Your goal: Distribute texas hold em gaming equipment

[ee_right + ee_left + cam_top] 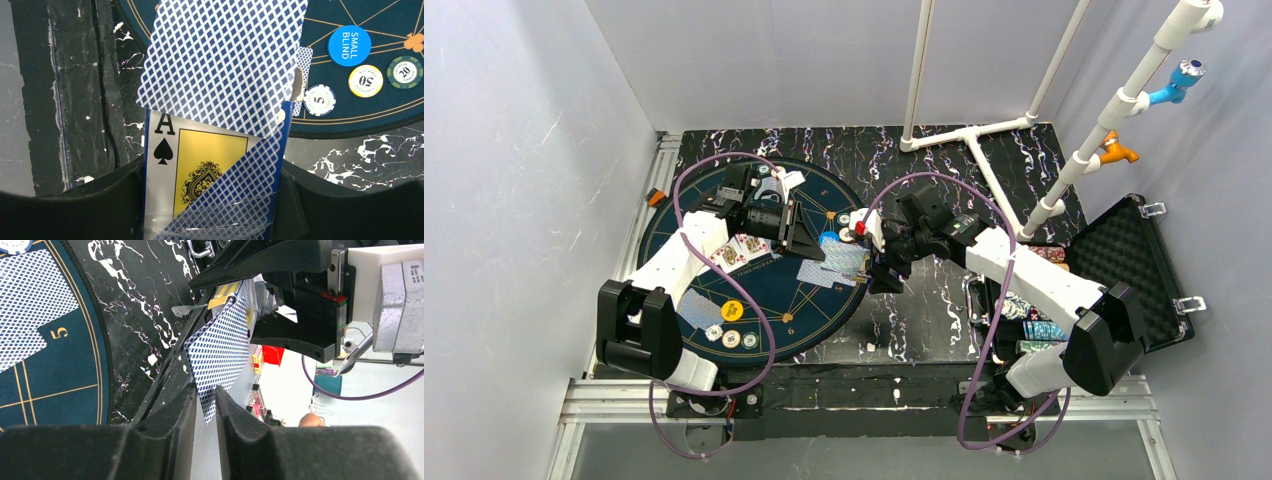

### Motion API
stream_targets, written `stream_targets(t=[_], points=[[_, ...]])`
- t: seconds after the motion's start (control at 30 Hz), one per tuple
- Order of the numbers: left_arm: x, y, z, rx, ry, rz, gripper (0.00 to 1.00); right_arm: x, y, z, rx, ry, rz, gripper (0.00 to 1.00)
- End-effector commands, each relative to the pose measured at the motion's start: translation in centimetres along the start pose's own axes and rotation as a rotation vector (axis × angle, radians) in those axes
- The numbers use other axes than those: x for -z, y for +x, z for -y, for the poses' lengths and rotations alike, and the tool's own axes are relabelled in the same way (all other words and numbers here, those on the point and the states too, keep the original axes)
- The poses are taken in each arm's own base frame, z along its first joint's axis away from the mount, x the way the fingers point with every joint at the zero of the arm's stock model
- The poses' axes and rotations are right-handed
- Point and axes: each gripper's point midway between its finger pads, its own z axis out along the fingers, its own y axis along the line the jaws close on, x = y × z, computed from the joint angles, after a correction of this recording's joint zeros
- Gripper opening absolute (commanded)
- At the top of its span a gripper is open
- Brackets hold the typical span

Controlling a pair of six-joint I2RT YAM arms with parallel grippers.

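Note:
My right gripper (881, 266) (212, 200) is shut on an open card box (210, 170) with an ace of spades on its face. A playing card (225, 60) with a blue patterned back sticks far out of it, tilted. My left gripper (816, 246) (205, 392) faces the box over the round mat's right edge. Its jaws are closed to a narrow slit on that card's corner (220, 345). A blue small-blind disc (349, 46) and three chips (365, 81) lie on the mat near the box. More cards (744, 248) and chips (732, 340) lie on the mat's left half.
The dark-blue mat (804, 320) covers the table's left half. The open black case (1129, 260) stands at the right with chip stacks (1044, 330) in it. A white pipe frame (969, 135) stands at the back right. A face-down card (30, 305) lies on the mat.

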Motion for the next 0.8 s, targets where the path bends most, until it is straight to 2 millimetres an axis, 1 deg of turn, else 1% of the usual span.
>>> stream_targets(t=[0.0,0.07,0.17,0.2,0.33,0.47,0.53,0.57,0.77], points=[[1.0,-0.2,2.2,-0.053,0.046,0.014,0.23,1.4,-2.7,0.2,0.069,0.023,0.084,0.01],[1.1,-0.2,2.3,-0.058,0.048,0.014,0.26,1.4,-2.8,0.2,0.069,0.021,0.084,0.01],[1.1,-0.2,2.3,-0.059,0.051,0.015,0.25,1.4,-2.8,0.2,0.069,0.022,0.085,0.01],[1.1,-0.2,2.3,-0.06,0.052,0.014,0.23,1.3,-2.8,0.2,0.068,0.021,0.085,0.01],[1.2,-0.2,2.5,-0.065,0.053,0.017,0.08,1.3,-2.7,0.2,0.068,0.021,0.084,0.01],[1.4,-0.3,3.1,-0.075,0.066,0.024,0.06,1.3,-2.7,0.2,0.068,0.021,0.084,0.01],[1.6,-0.5,3.7,-0.088,0.083,0.029,0.01,1.3,-2.6,0.2,0.066,0.021,0.083,0.01],[1.6,-0.5,4.0,-0.09,0.09,0.031,0.0,1.2,-2.6,0.2,0.067,0.02,0.082,0.01],[1.9,-0.8,5.0,-0.084,0.128,0.031,0.0,1.2,-2.5,0.2,0.068,0.017,0.081,0.01]])
